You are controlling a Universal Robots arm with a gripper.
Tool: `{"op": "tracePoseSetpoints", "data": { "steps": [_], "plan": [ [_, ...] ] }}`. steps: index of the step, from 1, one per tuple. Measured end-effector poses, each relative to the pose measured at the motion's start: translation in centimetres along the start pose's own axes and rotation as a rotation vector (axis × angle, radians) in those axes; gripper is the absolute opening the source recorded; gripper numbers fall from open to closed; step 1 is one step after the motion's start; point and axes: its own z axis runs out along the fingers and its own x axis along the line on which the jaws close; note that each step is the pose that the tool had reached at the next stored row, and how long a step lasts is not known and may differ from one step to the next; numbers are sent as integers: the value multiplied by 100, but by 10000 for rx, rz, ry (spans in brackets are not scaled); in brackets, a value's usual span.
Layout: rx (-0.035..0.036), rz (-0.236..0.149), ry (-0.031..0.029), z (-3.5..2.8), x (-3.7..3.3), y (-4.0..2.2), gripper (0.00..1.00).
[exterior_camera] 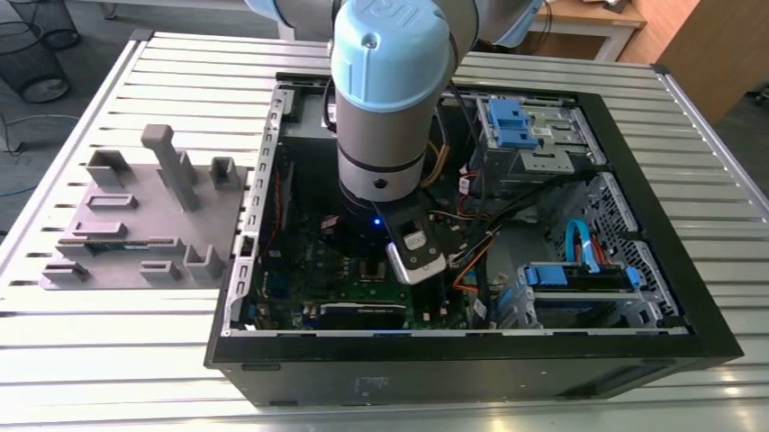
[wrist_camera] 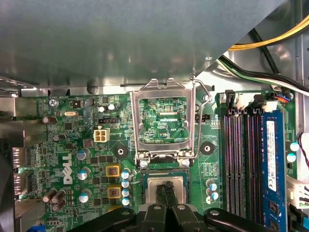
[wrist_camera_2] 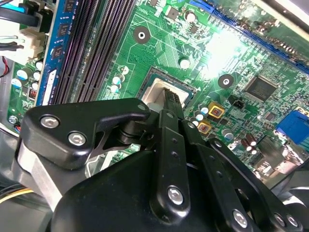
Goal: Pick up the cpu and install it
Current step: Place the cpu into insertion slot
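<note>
Slatted silver metal table [exterior_camera: 121,360] carried an open black computer case [exterior_camera: 649,351] lying on its side, with a grey plastic fixture plate [exterior_camera: 132,225] beside it at the exterior view's left. We found the pale blue and grey robot arm [exterior_camera: 384,90] reaching down into the case over the green motherboard [wrist_camera: 72,145].

In both wrist views the black gripper [wrist_camera: 166,189] [wrist_camera_2: 172,96] stood directly over the processor socket. Its fingers were pressed together, with nothing visible between them. The cpu [wrist_camera: 152,186] [wrist_camera_2: 157,92], a small flat square chip with a silver-grey top, lay flat inside the socket beneath the fingertips. We could not tell whether the tips touched its top. The silver metal load frame [wrist_camera: 136,121] stood swung open just beside the socket, and its wire lever [wrist_camera: 205,96] was released. Black memory slots [wrist_camera: 239,159] and a blue memory stick [wrist_camera: 272,164] ran near the socket.

In our judgement the chip was placed but not clamped. Downward pressure from the closed tips on a chip seated slightly askew could bend the socket contacts. A sideways drift of the tips while in contact could drag the chip out of register. The open frame stood close enough to be struck by the finger linkage.
</note>
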Motion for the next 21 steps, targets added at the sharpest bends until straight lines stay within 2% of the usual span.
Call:
{"op": "tracePoseSetpoints", "data": {
  "steps": [7, 12, 19, 21],
  "plan": [
    [-12, 0, -5, -8, -1, 2, 11],
    [-3, 0, -1, -91, -3, 1, 11],
    [-3, 0, -1, -255, -6, 2, 11],
    [-5, 0, -2, -266, -7, 2, 11]
  ]
}}
